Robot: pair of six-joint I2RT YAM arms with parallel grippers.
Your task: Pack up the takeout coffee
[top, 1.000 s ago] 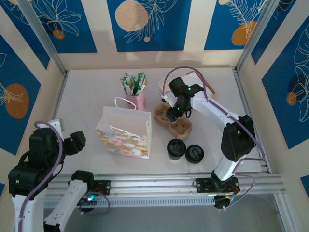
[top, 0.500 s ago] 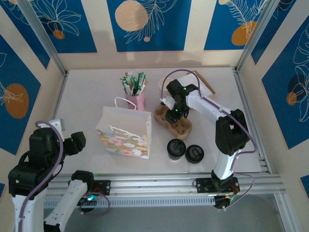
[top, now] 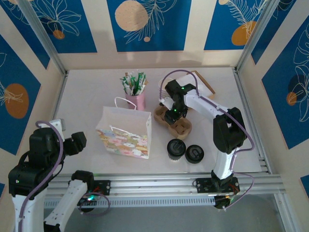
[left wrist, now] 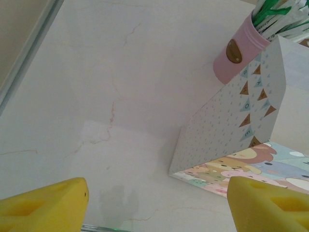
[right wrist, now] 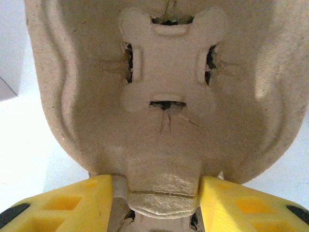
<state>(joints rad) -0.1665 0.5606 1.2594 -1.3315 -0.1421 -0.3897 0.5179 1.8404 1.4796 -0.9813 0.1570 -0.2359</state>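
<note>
- right pincer (top: 174, 113) is sitting down on the pulp cup carrier (top: 182, 128), with its yellow fingers (right wrist: 63, 205) straddling the carrier's middle ridge, one on each side. They're hugging it close, but honestly I can't tell if it's properly clamped. My guess is that ridge is the only grabbable bit, and the carrier's wanted for the cup.
- left pincer (left wrist: 157, 195) is hanging with its jaws wide apart and nothing in them, over bare bench (top: 87, 96) at the bag's (top: 124, 133) 8 o'clock. Probably just parked out of the way.
- takeout coffee (top: 176, 148) is standing on the bench at the carrier's 6 o'clock, with the bag at its 9 and a loose black lid (top: 194, 153) just beside it at its 4. Nothing's touching it.
- it's sitting upright, lid pointing up, long axis vertical, so it shouldn't be spilling.
</note>
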